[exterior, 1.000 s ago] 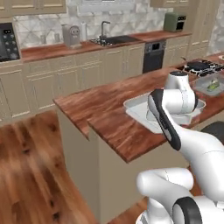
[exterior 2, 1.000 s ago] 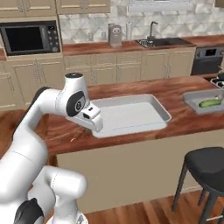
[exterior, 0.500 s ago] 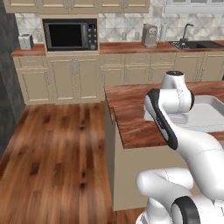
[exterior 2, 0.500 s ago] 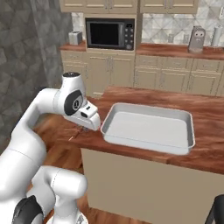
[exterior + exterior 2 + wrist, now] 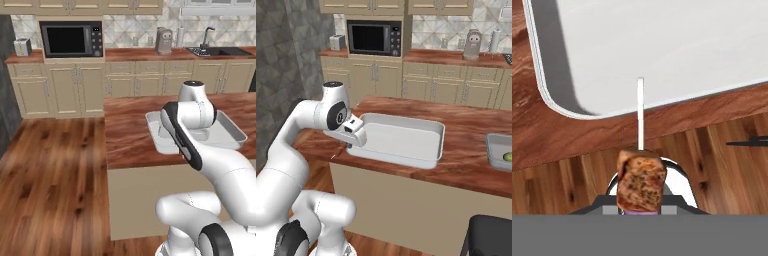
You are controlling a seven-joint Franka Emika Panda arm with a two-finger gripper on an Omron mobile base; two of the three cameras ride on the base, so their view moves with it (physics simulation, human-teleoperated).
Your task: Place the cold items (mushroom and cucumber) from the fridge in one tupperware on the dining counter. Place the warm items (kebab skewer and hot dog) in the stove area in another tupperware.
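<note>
Kebab skewer clamped in claw, over dining counter edge, white tupperware just beyond

White tub on dining counter, arm over it, microwave behind

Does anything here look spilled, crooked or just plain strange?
Nothing looks spilled or broken. The wide white tub sits flat on the reddish-brown wood counter. The gripper grips a brown meat skewer, its pale stick pointing toward the tub's rim.
</note>
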